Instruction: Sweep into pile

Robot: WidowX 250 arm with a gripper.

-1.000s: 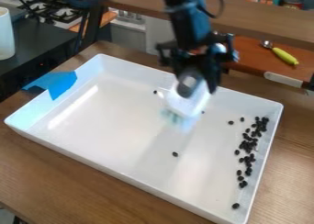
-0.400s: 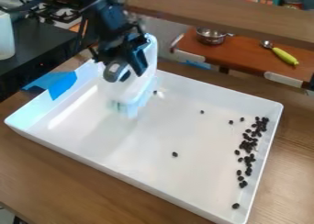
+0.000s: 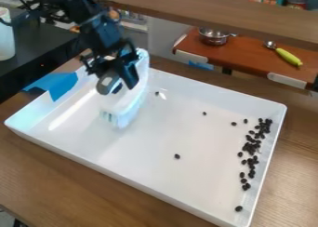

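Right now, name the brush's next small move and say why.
Probably sweep the brush toward the lone bean near the middle of the tray, then onward: that bean lies between the brush and the main cluster along the right-hand wall.

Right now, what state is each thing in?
Gripper: closed on the brush
Brush: held, bristles downward
Tray: upright, dark pieces inside
Dark pieces: mostly loosely clustered along the right side, a few scattered
Blue tape: stuck over the tray's edge
Metal pot: upright
Yellow-green-handled utensil: lying down
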